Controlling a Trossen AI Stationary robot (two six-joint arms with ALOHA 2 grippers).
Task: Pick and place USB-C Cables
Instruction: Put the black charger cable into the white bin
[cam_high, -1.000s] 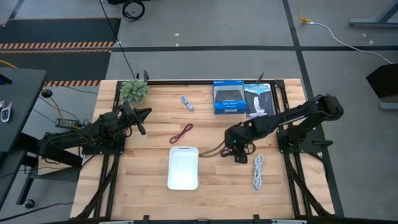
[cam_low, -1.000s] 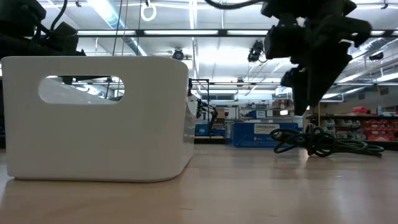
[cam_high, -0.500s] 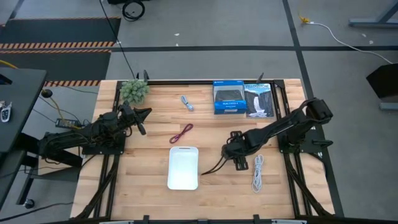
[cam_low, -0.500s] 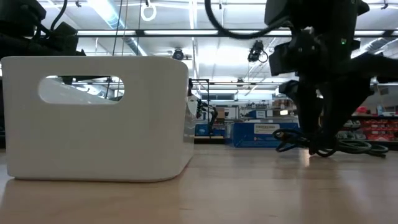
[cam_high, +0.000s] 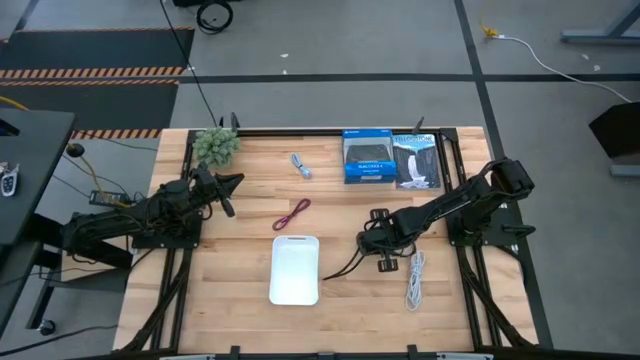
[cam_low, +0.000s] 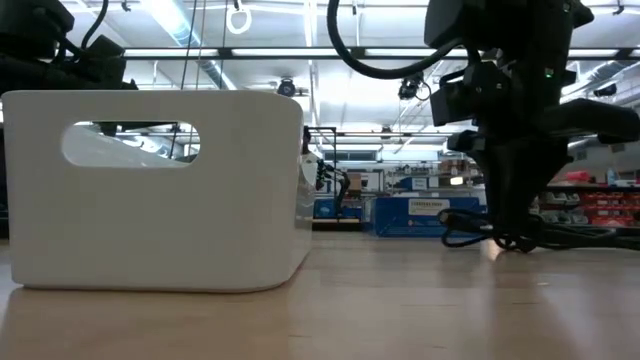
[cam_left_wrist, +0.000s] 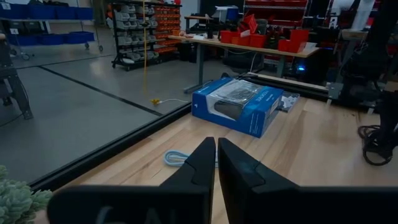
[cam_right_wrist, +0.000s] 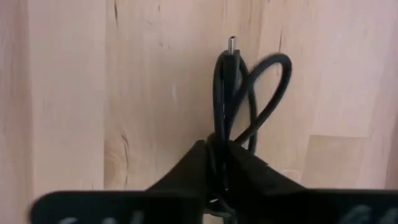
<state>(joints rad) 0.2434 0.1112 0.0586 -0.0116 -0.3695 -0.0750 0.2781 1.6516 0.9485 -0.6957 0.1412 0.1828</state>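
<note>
Gripping: right gripper (cam_high: 381, 252) pinched on black cable (cam_right_wrist: 239, 93), low over table (cam_high: 240, 300), right of white tray (cam_high: 295, 268)
Left gripper (cam_left_wrist: 216, 163): fingers nearly together, holding nothing, parked far left
Other cables: white (cam_high: 413, 277) near right; maroon (cam_high: 292, 214), blue-grey (cam_high: 300, 164) beyond tray

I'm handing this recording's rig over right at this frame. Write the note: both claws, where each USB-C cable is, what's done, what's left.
Right claw: shut on the black cable, low over the table just right of the white tray; the cable's tail trails toward the tray.
Left claw: shut, empty, parked at the table's left side near the small plant.
White cable: on the table, right of the right claw.
Maroon cable: on the table above the tray.
Blue-grey cable: near the far edge, left of the blue box.
Done: black cable gripped. Tray looks empty.
Left: place all four cables.
</note>
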